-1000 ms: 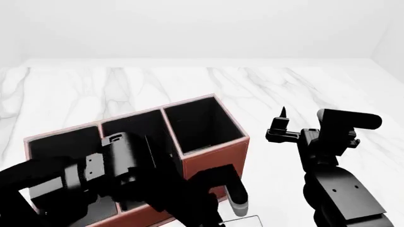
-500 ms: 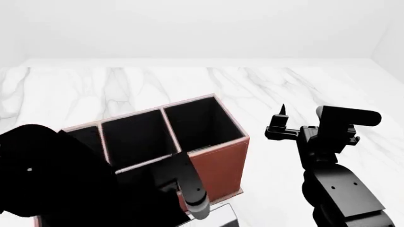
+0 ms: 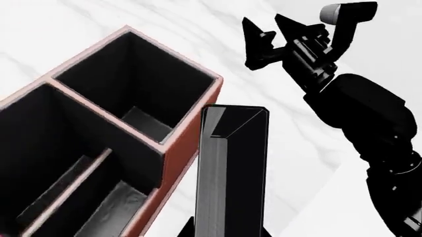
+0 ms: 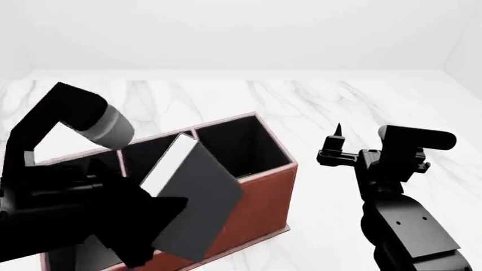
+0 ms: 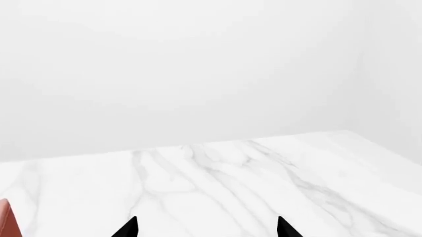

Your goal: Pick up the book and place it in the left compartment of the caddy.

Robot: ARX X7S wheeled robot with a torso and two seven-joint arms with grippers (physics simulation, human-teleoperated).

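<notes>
Head view first: our left arm [image 4: 68, 186] fills the lower left of the frame, elbow bent up toward the upper left with a grey cuff at the top. The left gripper [image 4: 154, 217] sits low centre-left, fingers clamped on the lower end of the book [image 4: 197, 197]. The book is lifted off the table [image 4: 316, 101] and tilted, its grey-looking cover facing us and the white page edge running along its upper left side. It hangs in front of the caddy [image 4: 260, 192], covering part of the caddy's middle and front wall. We can't tell from here which slot it's over. Our right arm [image 4: 407, 226] stands at the lower right, well apart from the caddy, with the right gripper [image 4: 335, 148] pointing left; its fingers look apart.

Left wrist view: the book [image 3: 231, 173] rises from the bottom centre of the frame, glossy black and seen end-on, just beside the caddy's [image 3: 188, 143] reddish outer wall and outside it, not in any slot. The pads holding it are barely in frame at the bottom edge. The right gripper [image 3: 277, 42] shows at the upper right, fingers spread.

Right wrist view: two black fingertips [image 5: 128, 228] poke up at the bottom edge, clearly apart, nothing between them, just marble table [image 5: 218, 182] beyond. A sliver of the caddy [image 5: 7, 219] sits at the lower left edge.
</notes>
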